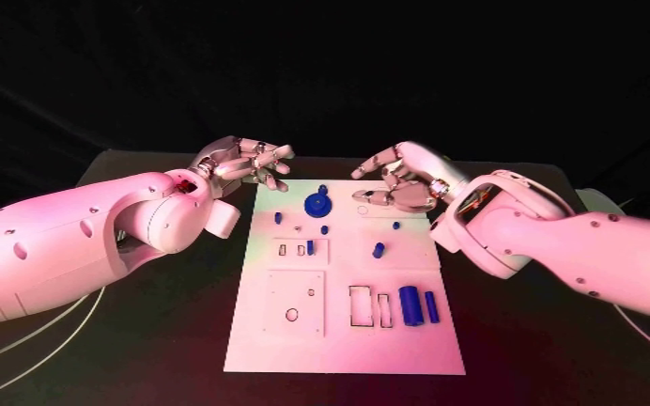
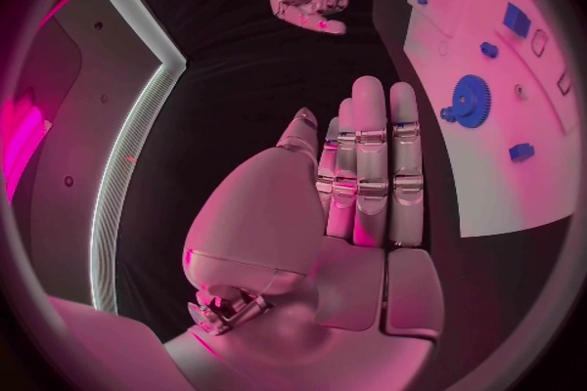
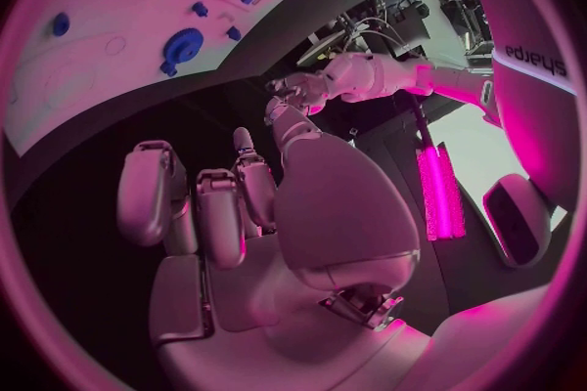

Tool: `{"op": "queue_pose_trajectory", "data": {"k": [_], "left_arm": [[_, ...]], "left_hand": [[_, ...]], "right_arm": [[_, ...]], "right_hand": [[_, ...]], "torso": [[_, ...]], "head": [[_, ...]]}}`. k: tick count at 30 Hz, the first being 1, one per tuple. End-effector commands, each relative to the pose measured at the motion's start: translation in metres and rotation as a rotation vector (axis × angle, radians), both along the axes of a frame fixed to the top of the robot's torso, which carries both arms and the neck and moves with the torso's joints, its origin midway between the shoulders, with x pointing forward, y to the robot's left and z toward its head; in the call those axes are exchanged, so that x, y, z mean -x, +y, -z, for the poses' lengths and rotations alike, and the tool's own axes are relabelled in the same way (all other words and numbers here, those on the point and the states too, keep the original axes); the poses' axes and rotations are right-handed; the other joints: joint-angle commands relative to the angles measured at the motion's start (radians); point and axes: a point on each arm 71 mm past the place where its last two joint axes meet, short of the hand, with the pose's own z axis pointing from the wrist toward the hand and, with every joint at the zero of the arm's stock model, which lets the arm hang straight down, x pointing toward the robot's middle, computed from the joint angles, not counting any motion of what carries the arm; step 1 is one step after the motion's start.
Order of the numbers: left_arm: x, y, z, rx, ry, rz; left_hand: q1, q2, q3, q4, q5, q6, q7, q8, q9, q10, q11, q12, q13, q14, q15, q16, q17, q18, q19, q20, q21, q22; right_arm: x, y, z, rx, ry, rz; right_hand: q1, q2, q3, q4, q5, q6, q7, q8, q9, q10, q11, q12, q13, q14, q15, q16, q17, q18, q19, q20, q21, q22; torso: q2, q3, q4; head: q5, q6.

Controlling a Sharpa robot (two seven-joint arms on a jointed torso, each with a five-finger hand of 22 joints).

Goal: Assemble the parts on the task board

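The white task board [image 1: 346, 350] lies in the middle of the table. A blue gear [image 1: 318, 204] sits near its far edge, with small blue pegs [image 1: 278, 217] around it. Two blue cylinders [image 1: 410, 305] lie side by side at the near right, next to empty rectangular slots. My left hand [image 1: 244, 162] hovers by the board's far left corner, fingers stretched out, holding nothing. My right hand [image 1: 400, 185] hovers over the far right corner, fingers loosely bent and empty. The left wrist view shows the left hand [image 2: 361, 186] flat beside the board [image 2: 514, 186] and gear [image 2: 469, 100].
A square white plate [image 1: 296, 303] with a round hole rests on the board's near left. Black table [image 1: 542, 368] surrounds the board on all sides. Thin cables [image 1: 54, 335] trail at the near left. The right wrist view shows the right hand [image 3: 233, 205], the left hand [image 3: 299, 88] and the gear [image 3: 184, 46].
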Motion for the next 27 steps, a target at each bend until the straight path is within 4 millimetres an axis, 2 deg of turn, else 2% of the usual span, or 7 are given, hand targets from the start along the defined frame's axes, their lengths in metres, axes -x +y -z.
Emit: {"op": "queue_pose_trajectory", "data": {"k": [1, 3, 5, 9, 12, 19, 27], "left_arm": [[0.001, -0.007, 0.009, -0.227, 0.065, 0.141], [-0.001, -0.009, 0.009, -0.329, 0.070, 0.166], [-0.002, -0.011, 0.009, -0.406, 0.075, 0.184], [-0.007, -0.016, 0.007, -0.648, 0.057, 0.203], [-0.009, -0.021, 0.007, -0.793, 0.054, 0.217], [-0.011, -0.038, 0.011, -0.995, 0.099, 0.260], [-0.016, -0.059, 0.016, -1.097, 0.126, 0.295]], "left_hand": [[0.002, 0.007, 0.001, 0.029, 0.004, 0.010, -0.011, 0.030, 0.034, -0.012, -0.018, 0.134, 0.124, 0.015, -0.019, 0.422, 0.437, 0.010, 0.033, -0.040, 0.126, 0.076], [-0.024, -0.024, -0.023, 0.043, 0.004, 0.026, -0.027, 0.060, 0.063, -0.007, -0.033, 0.241, 0.211, 0.073, -0.032, 0.718, 0.781, 0.011, 0.051, -0.053, 0.206, 0.125], [-0.049, -0.044, -0.045, 0.049, 0.006, 0.023, -0.042, 0.088, 0.099, -0.020, -0.045, 0.391, 0.350, 0.083, -0.047, 0.820, 0.903, -0.006, 0.067, -0.060, 0.327, 0.257], [-0.137, -0.025, -0.092, 0.056, 0.003, 0.028, -0.062, 0.172, 0.202, 0.017, -0.061, 0.739, 0.709, 0.107, -0.059, 0.906, 1.023, -0.031, 0.093, -0.074, 0.530, 0.512], [-0.182, -0.013, -0.120, 0.060, 0.004, 0.005, -0.067, 0.213, 0.270, 0.019, -0.071, 0.824, 0.801, 0.113, -0.062, 0.918, 1.043, -0.038, 0.090, -0.080, 0.593, 0.586], [-0.151, -0.003, -0.120, 0.059, 0.003, -0.036, -0.068, 0.249, 0.349, 0.006, -0.066, 0.854, 0.836, 0.116, -0.064, 0.923, 1.053, -0.044, 0.083, -0.080, 0.642, 0.646], [-0.173, -0.013, -0.130, 0.065, 0.001, -0.055, -0.063, 0.260, 0.383, -0.013, -0.061, 0.835, 0.818, 0.118, -0.060, 0.926, 1.058, -0.044, 0.075, -0.076, 0.652, 0.656]], "right_arm": [[-0.005, -0.018, -0.005, -0.136, 0.070, 0.036], [-0.009, -0.033, -0.006, -0.134, 0.078, 0.073], [-0.012, -0.043, -0.006, -0.127, 0.087, 0.097], [-0.020, -0.067, -0.005, -0.111, 0.104, 0.155], [-0.023, -0.078, -0.004, -0.101, 0.112, 0.184], [-0.028, -0.096, -0.002, -0.070, 0.120, 0.233], [-0.032, -0.108, -0.001, -0.041, 0.113, 0.276]], "right_hand": [[-0.005, 0.001, -0.009, 0.002, 0.001, 0.010, -0.002, 0.006, 0.000, -0.006, -0.002, -0.006, 0.021, 0.068, -0.005, -0.004, 0.137, 0.016, -0.006, -0.005, -0.007, 0.041], [-0.006, 0.000, -0.010, 0.003, 0.000, 0.011, -0.003, 0.008, 0.001, -0.006, -0.002, -0.006, 0.020, 0.068, -0.005, -0.005, 0.136, 0.017, -0.006, -0.006, -0.009, 0.040], [-0.008, -0.002, -0.012, 0.004, -0.001, 0.012, -0.003, 0.010, 0.001, -0.008, -0.003, -0.009, 0.017, 0.067, -0.006, -0.007, 0.132, 0.018, -0.009, -0.006, -0.013, 0.038], [-0.016, -0.006, -0.021, 0.007, 0.001, 0.012, -0.005, 0.012, 0.000, -0.007, -0.004, -0.009, 0.017, 0.065, -0.008, -0.014, 0.122, 0.020, -0.014, -0.008, -0.025, 0.030], [-0.017, -0.007, -0.023, 0.008, 0.003, 0.012, -0.005, 0.013, 0.000, -0.006, -0.005, -0.009, 0.017, 0.065, -0.008, -0.014, 0.121, 0.020, -0.013, -0.009, -0.025, 0.031], [-0.010, -0.010, -0.029, 0.004, 0.075, -0.006, -0.003, 0.012, -0.004, -0.003, -0.005, -0.007, 0.019, 0.064, -0.009, -0.019, 0.116, 0.020, -0.014, -0.011, -0.034, 0.027], [-0.019, -0.014, -0.039, 0.010, 0.088, -0.008, -0.003, 0.018, -0.004, -0.009, -0.004, -0.014, 0.011, 0.062, -0.009, -0.026, 0.107, 0.024, -0.022, -0.011, -0.052, 0.016]], "torso": [[-0.018, 0.0035, -0.0001], [-0.024, 0.0044, 0.0005], [-0.028, 0.0048, 0.0014], [-0.038, 0.0079, 0.0030], [-0.043, 0.0088, 0.0037], [-0.049, 0.0112, 0.0043], [-0.048, 0.0120, 0.0036]], "head": [[0.008, -0.008], [0.011, -0.012], [0.013, -0.015], [0.019, -0.023], [0.020, -0.026], [0.018, -0.030], [0.022, -0.033]]}}
